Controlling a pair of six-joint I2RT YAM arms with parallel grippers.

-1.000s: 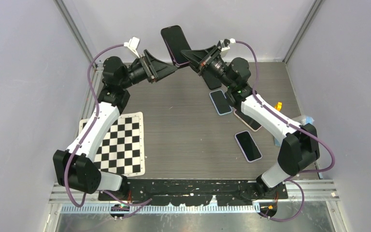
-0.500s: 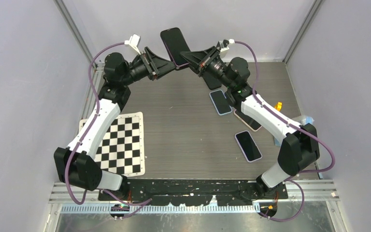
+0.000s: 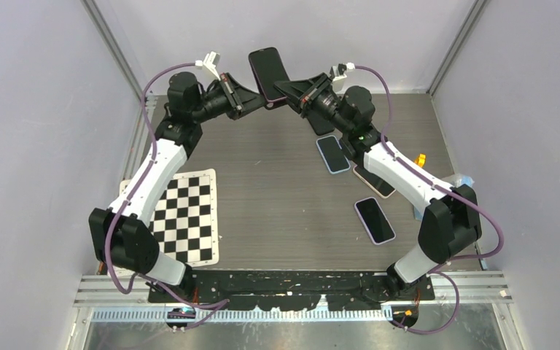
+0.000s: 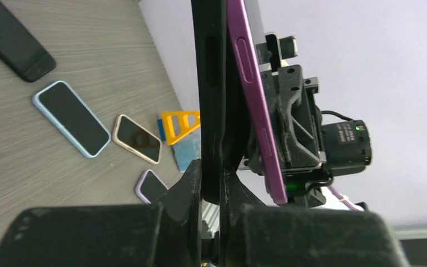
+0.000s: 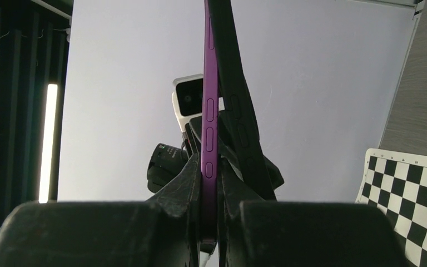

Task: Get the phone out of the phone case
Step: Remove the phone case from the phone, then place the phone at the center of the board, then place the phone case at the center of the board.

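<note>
Up high, left gripper [image 4: 213, 177] pinches phone case [image 4: 208, 83], right gripper [image 5: 210, 167] phone [image 5: 209, 78].

The phone [image 4: 254, 105] is showing a purple edge with a smooth satin sheen, metal by the look of it, while the black phone case [image 4: 208, 83] is looking matt and rubbery. The fingers [image 4: 189, 186] of the left gripper [image 4: 212, 175] are showing dull, slightly grainy black plastic. The table [image 3: 277, 197] is reading as matt grey wood-grain laminate, and the checkerboard sheet [image 3: 186, 215] is looking like flat paper
</note>
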